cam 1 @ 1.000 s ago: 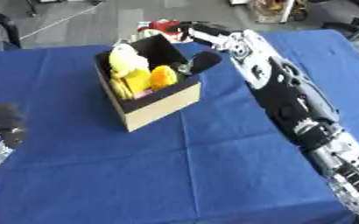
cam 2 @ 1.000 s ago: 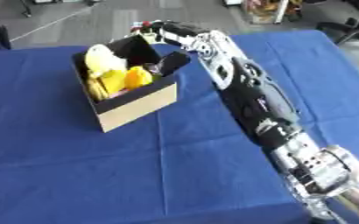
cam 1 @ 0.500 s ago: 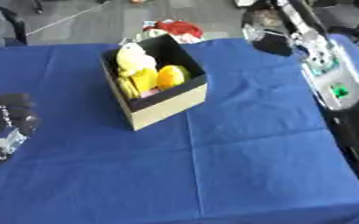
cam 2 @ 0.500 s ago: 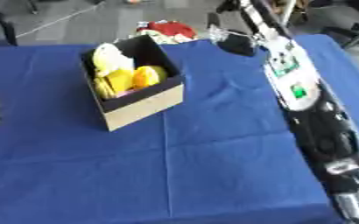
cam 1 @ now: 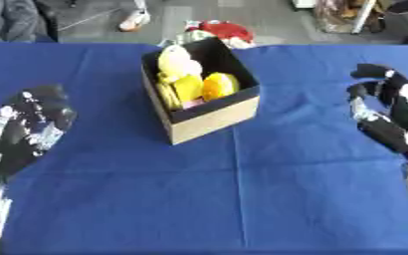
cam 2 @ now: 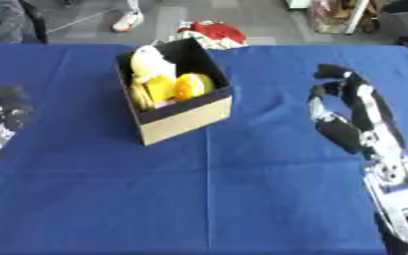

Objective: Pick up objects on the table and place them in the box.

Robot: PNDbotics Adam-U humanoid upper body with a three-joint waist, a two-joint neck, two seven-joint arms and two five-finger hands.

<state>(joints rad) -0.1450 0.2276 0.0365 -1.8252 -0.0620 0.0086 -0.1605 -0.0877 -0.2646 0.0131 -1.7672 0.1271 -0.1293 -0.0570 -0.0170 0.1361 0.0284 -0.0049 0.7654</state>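
- The open cardboard box, black inside with tan outer walls [cam 1: 214,117], stands on the blue tablecloth [cam 1: 242,199] at about 11 o'clock from the cloth's middle, set askew with one corner towards the robot.
- Inside it lie several soft yellow things: a pale yellow plush shape [cam 1: 176,61] at the box's 10 o'clock, a flatter yellow piece [cam 1: 186,86] in the middle, and a round orange-yellow piece [cam 1: 218,85] at its 3 o'clock. What each of them is I cannot make out.
- The right hand [cam 2: 343,107], black with silver parts, hovers at about 3 o'clock, well apart from the box. Its fingers are partly curled and nothing is in them.
- The left hand [cam 1: 32,119] shows at 9 o'clock, near the cloth's left edge, dark and speckled; whether its fingers are straight or bent I cannot tell, and I see nothing held.
- No loose object shows on the blue cloth around the box in either view.
- A red and white bundle [cam 1: 218,31] lies beyond the table's far edge at 12 o'clock, seemingly on the floor, so I judge it no part of the job.
- Judgement: the packing looks finished or nearly so. What remains, if anything, lies outside these views.
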